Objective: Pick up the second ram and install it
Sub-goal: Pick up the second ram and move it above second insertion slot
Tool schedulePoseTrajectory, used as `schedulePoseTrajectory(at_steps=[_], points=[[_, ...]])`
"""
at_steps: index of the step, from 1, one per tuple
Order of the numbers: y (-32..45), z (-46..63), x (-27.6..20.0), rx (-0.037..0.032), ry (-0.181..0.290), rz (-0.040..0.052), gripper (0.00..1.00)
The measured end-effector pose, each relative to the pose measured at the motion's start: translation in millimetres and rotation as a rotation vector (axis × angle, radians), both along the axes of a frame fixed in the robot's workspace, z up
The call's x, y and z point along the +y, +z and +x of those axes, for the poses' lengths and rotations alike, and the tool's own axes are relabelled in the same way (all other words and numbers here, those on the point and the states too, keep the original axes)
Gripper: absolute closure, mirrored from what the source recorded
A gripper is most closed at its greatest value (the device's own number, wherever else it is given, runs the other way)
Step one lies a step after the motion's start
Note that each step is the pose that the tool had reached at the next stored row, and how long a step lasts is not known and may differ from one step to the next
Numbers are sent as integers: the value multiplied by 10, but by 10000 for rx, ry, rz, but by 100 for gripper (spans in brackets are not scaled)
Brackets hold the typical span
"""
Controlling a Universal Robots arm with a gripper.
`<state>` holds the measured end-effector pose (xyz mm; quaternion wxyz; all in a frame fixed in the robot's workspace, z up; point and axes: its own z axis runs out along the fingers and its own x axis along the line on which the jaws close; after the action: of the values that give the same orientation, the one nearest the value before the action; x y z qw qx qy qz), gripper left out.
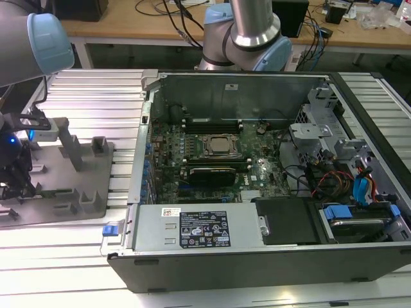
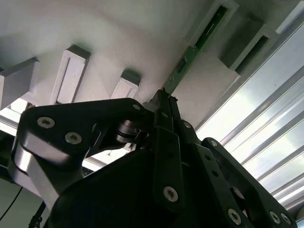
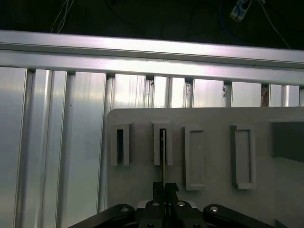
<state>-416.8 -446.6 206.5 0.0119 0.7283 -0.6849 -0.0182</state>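
Second ram: standing edge-on in a slot of the grey holder tray. I am seeing the tool clamping it near the middle, fingers closed on it.

- One ram stick is counted, gripped at the claw.
- Four whole rectangular holders are counted beyond the claw, on one gray fixture plate.
- One open computer case is counted.
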Motion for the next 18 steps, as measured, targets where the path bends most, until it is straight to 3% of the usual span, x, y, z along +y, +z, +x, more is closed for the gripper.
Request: schedulePoseTrajectory(at_steps=[4, 7, 9, 11, 18], points=[[-2, 0, 0, 0, -675, -1, 91], [-2, 0, 0, 1, -713, 0, 91], [-2, 0, 0, 1, -429, 0, 91], [5, 0, 0, 0, -428, -1, 91], [215, 0, 0, -1, -428, -1, 91]])
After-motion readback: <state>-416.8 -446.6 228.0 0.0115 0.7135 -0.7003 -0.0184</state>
